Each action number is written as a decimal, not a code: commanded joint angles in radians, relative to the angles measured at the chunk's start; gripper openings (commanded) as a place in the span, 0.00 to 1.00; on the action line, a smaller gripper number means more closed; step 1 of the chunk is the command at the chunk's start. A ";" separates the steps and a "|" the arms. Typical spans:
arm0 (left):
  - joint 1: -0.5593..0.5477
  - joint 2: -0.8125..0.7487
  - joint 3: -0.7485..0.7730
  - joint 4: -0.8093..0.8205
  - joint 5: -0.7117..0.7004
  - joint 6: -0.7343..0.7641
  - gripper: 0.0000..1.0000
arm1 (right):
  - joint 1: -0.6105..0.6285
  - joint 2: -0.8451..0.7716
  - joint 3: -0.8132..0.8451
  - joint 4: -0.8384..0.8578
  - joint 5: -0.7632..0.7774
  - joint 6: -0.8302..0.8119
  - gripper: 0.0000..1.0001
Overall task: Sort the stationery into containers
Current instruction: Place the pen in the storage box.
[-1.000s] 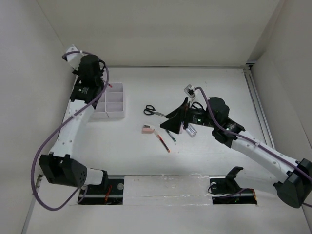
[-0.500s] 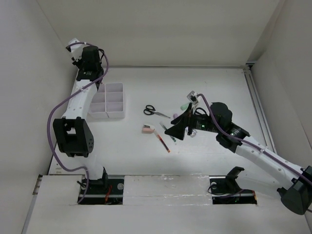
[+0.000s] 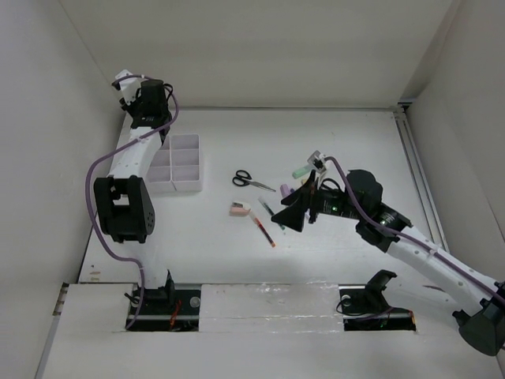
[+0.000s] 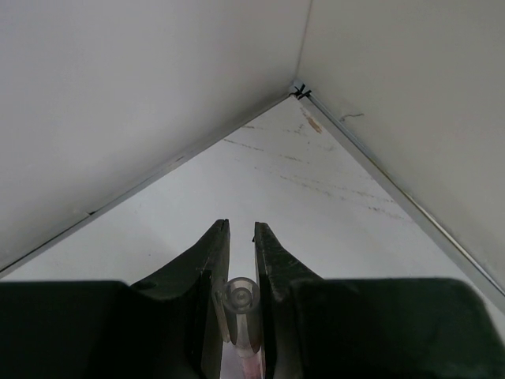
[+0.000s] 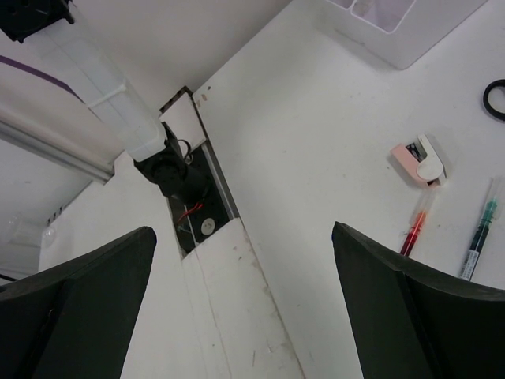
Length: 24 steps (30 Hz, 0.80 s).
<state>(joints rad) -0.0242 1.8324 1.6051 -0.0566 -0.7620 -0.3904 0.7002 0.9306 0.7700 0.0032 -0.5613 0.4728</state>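
My left pincer (image 4: pixel 241 229) is clamped shut on a thin pen (image 4: pixel 239 304), raised near the far-left corner beyond the organiser tray (image 3: pixel 185 188). To place it, I centre over one compartment, lower, then release. My right pincer (image 5: pixel 242 229) gapes wide and empty above the table.

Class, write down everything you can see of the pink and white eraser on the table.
The eraser is a small block, pink with a white piece at one end, matte in look. It lies flat on the white table, below the scissors and right of the tray in the top view. The red pen ends just beside it; whether they touch is unclear. Nothing grips it.
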 commanded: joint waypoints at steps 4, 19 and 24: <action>0.004 0.025 0.026 0.047 -0.040 -0.021 0.00 | -0.005 -0.056 0.046 -0.031 -0.011 -0.031 1.00; 0.026 0.085 0.047 0.029 0.038 -0.030 0.25 | -0.005 -0.168 0.322 -0.346 0.126 -0.089 1.00; 0.026 0.094 0.047 0.012 0.050 -0.030 0.55 | -0.005 -0.177 0.434 -0.423 0.161 -0.100 1.00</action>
<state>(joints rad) 0.0010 1.9419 1.6108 -0.0467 -0.7170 -0.4122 0.7002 0.7628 1.1366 -0.3454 -0.4442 0.3958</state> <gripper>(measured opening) 0.517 0.995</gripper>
